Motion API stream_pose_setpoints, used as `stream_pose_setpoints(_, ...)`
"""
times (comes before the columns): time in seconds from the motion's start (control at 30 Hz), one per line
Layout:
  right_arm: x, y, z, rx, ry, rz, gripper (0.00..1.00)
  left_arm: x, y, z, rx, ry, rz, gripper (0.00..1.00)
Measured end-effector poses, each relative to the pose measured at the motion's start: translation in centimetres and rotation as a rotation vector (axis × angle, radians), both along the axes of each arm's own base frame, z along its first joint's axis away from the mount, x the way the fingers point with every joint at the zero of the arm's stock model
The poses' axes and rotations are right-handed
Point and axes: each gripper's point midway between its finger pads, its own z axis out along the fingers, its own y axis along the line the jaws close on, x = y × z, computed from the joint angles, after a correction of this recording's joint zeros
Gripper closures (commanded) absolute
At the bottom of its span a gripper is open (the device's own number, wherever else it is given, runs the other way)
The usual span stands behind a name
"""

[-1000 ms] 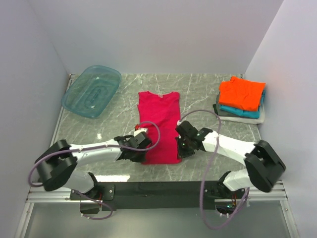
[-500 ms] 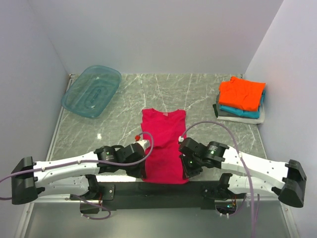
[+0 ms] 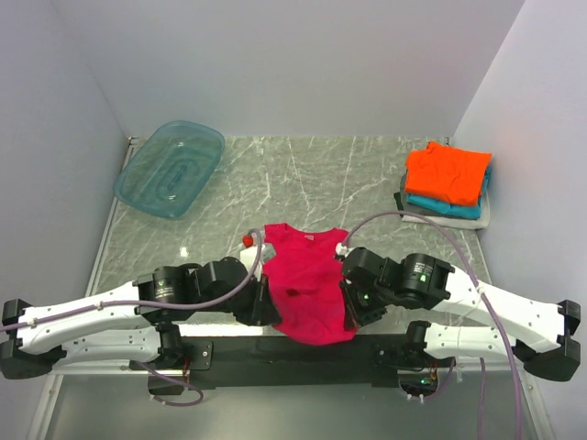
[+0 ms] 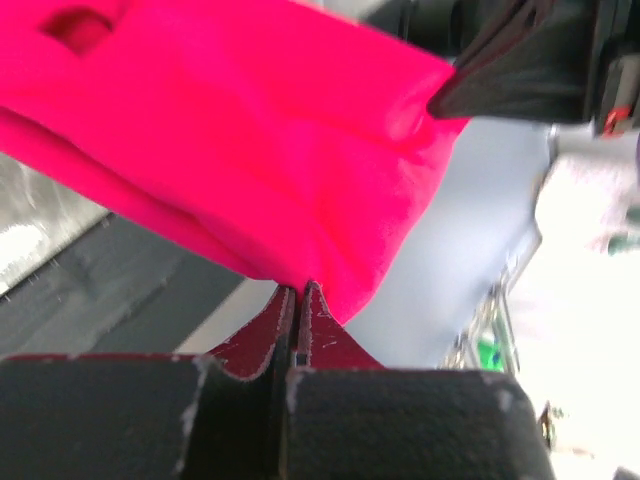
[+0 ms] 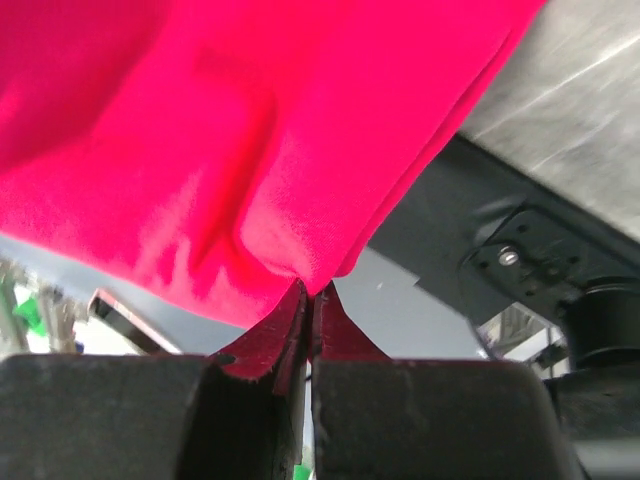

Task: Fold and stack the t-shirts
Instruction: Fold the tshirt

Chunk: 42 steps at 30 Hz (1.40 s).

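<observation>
This looks like a robotics lab test cell rather than a home or a shop. Plain pale walls point(image 3: 275, 64) box in a marble-patterned table point(image 3: 367, 174) on the sides away from the arms' bases, like a purpose-built enclosure. Below the left gripper point(image 4: 298, 290) and right gripper point(image 5: 312, 290), at the near edge, a black mounting bar point(image 3: 293, 353) carries the white-and-black left arm point(image 3: 101, 312) and right arm point(image 3: 500, 307), which trail loose purple cables point(image 3: 431, 229). The props are a teal tub point(image 3: 170, 170) far ahead-left of the left gripper and a stack of folded shirts point(image 3: 448, 179) far ahead-right of the right gripper.
</observation>
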Motion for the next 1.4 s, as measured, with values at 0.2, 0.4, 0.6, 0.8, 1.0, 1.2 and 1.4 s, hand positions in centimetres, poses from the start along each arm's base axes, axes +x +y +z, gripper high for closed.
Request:
stream_pose_setpoints(0.2, 5.0, -0.5, 0.6, -0.044, -0.126, -0.142, 1.00, 3.3, 0.1, 0.0, 0.021, -0.084, 0.164, 0.99)
stream_pose_setpoints(0.4, 10.8, -1.9, -0.1, -0.102, -0.223, -0.277, 1.00, 8.3, 0.1, -1.4, 0.049, -0.142, 0.345, 0.99)
stream_pose_setpoints(0.6, 15.0, -1.4, -2.0, -0.167, -0.245, -0.285, 1.00, 14.0, 0.9, -3.8, 0.110, -0.185, 0.462, 1.00)
stream_pose_setpoints(0.8, 18.5, -1.4, -3.6, -0.203, -0.250, -0.293, 1.00, 17.9, 1.3, -5.0, 0.135, -0.210, 0.492, 0.99)
stream_pose_setpoints(1.0, 21.2, -1.2, -4.6, -0.221, -0.247, -0.290, 1.00, 20.7, 1.5, -7.3, 0.172, -0.206, 0.477, 0.99)
stream_pose_setpoints(1.2, 23.4, -1.0, -6.5, -0.245, -0.217, -0.288, 1.00, 23.5, 1.8, -10.2, 0.225, -0.188, 0.467, 0.99)
stream_pose_setpoints(1.4, 25.6, -0.9, -8.9, -0.264, -0.178, -0.296, 1.00, 26.0, 2.1, -12.3, 0.254, -0.166, 0.483, 1.00)
